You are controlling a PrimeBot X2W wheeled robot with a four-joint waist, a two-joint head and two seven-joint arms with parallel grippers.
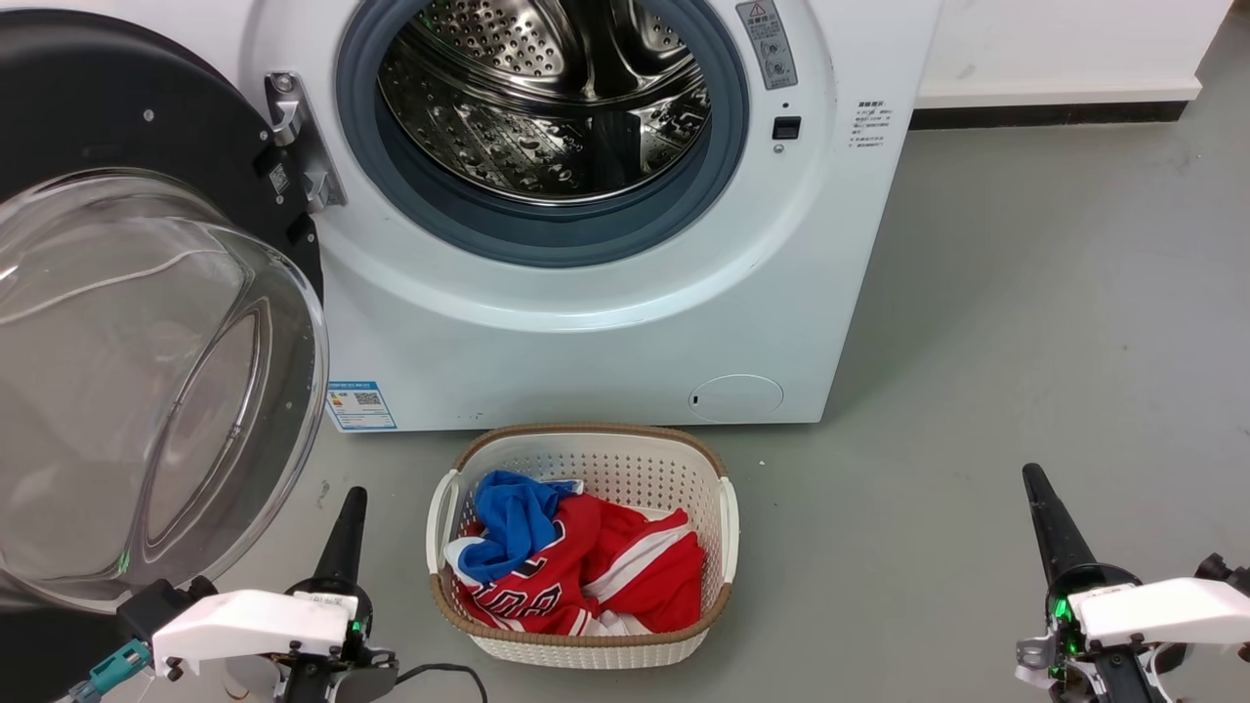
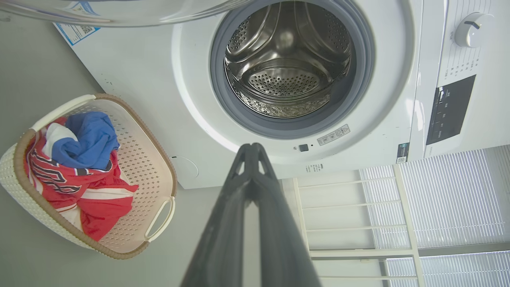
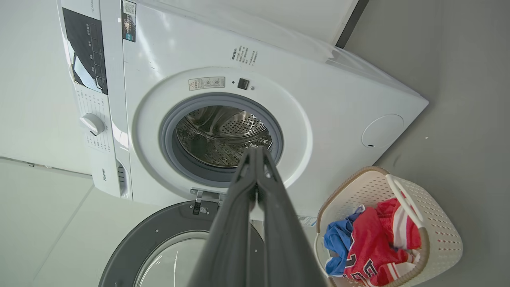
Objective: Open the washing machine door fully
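Swung wide at far left, the round, black-rimmed glass washing machine door (image 1: 146, 322) hangs from the white front-loading washing machine (image 1: 586, 332), its steel drum (image 1: 547, 107) exposed. Near the door's lower edge the left gripper (image 1: 354, 503) rests with fingers (image 1: 342, 552) pressed together, empty. Past a white woven-rim laundry basket (image 1: 586, 447) of red and blue clothes (image 1: 596, 576), the right gripper (image 1: 1033, 480) is likewise closed on nothing.

grey floor (image 1: 1025, 322) bears the washing machine (image 1: 586, 332) and laundry basket (image 1: 586, 444).
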